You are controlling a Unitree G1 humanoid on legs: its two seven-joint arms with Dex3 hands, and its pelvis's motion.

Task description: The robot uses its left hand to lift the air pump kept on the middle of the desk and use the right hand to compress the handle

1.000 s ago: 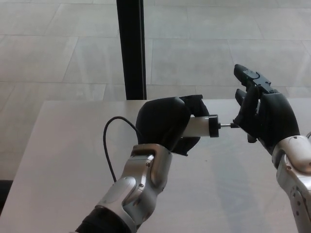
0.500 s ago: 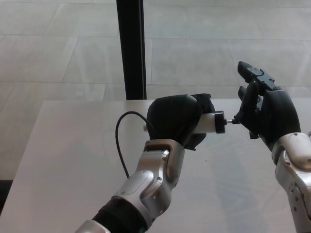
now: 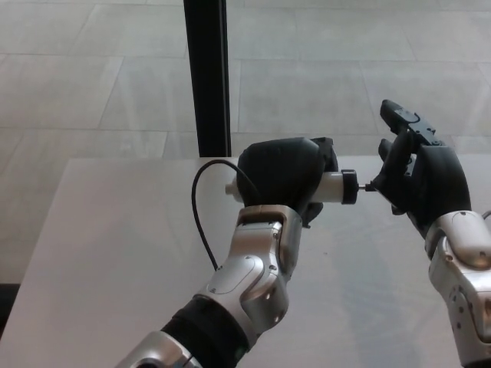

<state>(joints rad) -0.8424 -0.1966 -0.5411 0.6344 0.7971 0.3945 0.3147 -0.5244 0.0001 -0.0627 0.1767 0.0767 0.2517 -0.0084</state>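
My left hand [image 3: 282, 175] is shut on the air pump [image 3: 334, 186], a white cylinder with a black end cap, held level above the desk [image 3: 100, 253]. The hand hides most of the pump's body. A thin black cable [image 3: 198, 218] loops from the back of my left hand down towards my forearm. A short metal rod sticks out of the cap to the right. My right hand [image 3: 418, 180] presses its palm against the rod's end, fingers upright and spread; the handle itself is hidden behind that hand.
A black vertical post [image 3: 208, 77] stands behind the desk's far edge. Pale tiled floor [image 3: 345, 69] lies beyond. The desk's white top stretches to the left and front of my arms.
My left hand has turned a little and shifted the pump slightly to the right. The right hand has stayed against the rod's end, shifting slightly right, and the exposed rod looks shorter.
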